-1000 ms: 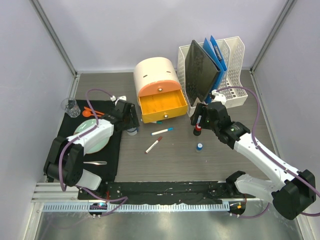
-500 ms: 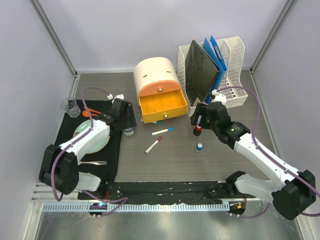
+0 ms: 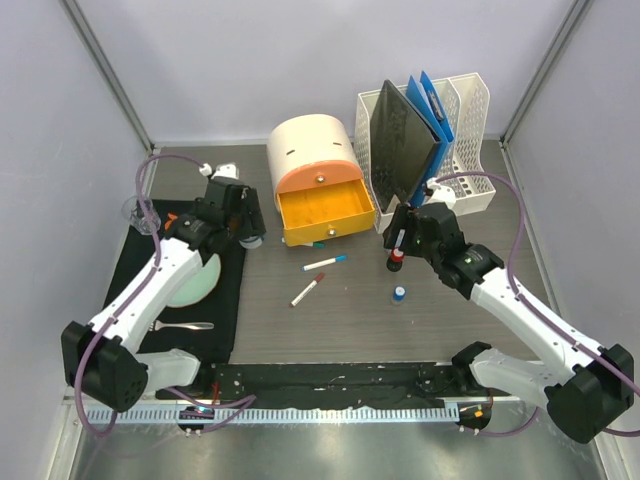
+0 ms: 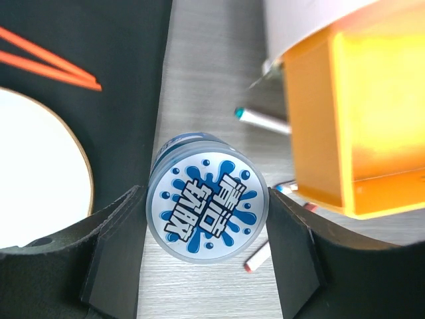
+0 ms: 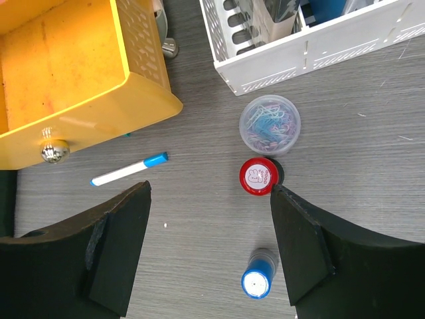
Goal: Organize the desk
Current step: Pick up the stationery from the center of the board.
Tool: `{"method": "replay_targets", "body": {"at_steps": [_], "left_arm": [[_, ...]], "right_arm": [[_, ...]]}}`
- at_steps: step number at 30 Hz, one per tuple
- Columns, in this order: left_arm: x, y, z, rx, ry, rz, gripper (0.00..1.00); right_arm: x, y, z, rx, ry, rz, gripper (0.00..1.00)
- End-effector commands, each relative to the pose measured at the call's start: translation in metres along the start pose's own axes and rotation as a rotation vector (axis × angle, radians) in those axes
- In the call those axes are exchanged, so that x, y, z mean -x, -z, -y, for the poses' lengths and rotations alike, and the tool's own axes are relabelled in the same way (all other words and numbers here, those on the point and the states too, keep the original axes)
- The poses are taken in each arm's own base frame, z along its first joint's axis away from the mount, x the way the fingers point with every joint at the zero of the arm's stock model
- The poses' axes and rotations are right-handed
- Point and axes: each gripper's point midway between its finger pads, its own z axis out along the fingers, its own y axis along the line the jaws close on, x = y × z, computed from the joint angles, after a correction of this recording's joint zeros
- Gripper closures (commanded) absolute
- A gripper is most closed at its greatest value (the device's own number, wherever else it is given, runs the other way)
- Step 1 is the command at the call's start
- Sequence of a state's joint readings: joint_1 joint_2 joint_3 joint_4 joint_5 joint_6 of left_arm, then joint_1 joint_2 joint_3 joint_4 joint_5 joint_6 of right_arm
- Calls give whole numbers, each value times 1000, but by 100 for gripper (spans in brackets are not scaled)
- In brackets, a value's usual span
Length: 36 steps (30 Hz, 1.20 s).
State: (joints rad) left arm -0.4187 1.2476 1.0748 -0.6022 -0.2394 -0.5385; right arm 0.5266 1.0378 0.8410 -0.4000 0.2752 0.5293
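The desk (image 3: 350, 325) is dark wood-grain laminate. My left gripper (image 3: 240, 222) is shut on a round tub with a blue splash label (image 4: 207, 206) and holds it above the desk, between the black mat and the open orange drawer (image 3: 322, 212). The tub's edge shows under the fingers in the top view (image 3: 255, 239). My right gripper (image 5: 209, 232) is open and empty, hovering over a red-capped bottle (image 5: 257, 176) and a blue-capped bottle (image 5: 257, 282); it also shows in the top view (image 3: 398, 243).
A blue-tipped marker (image 3: 325, 262) and a red-tipped marker (image 3: 307, 290) lie in front of the drawer. A tub of paper clips (image 5: 269, 125) stands by the white file rack (image 3: 465, 195). The black mat (image 3: 225, 310) carries a plate (image 3: 195, 282), utensil (image 3: 190, 325), orange chopsticks (image 4: 50, 63).
My left arm has swung away from me and to the left, lifting the tub almost straight up beside the mat's right edge. The right arm has hardly moved.
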Motion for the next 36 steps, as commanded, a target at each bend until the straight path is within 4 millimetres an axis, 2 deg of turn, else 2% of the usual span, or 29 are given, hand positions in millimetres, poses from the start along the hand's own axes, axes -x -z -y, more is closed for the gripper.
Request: {"method": "replay_targets", "body": {"at_steps": [1, 6, 9, 16, 19, 27, 31, 36], "left_arm": [[58, 46, 17, -80, 5, 160, 100], [90, 74, 42, -201, 25, 226, 100], [104, 83, 58, -268, 34, 246, 100], [120, 83, 91, -396, 72, 240, 100], [117, 79, 105, -449, 69, 201, 100], [109, 68, 130, -451, 41, 171, 100], [110, 60, 130, -377, 60, 193, 100], [102, 54, 140, -333, 42, 184, 100]], "right_arm": [[35, 14, -7, 15, -24, 99, 22], [35, 14, -6, 7, -27, 100, 22], [33, 13, -5, 4, -29, 95, 22], [30, 13, -3, -1, -28, 93, 22], [28, 11, -1, -7, -29, 88, 22], [26, 9, -2, -9, -27, 80, 22], [26, 9, -1, -10, -25, 81, 22], [24, 8, 1, -16, -24, 76, 22]]}}
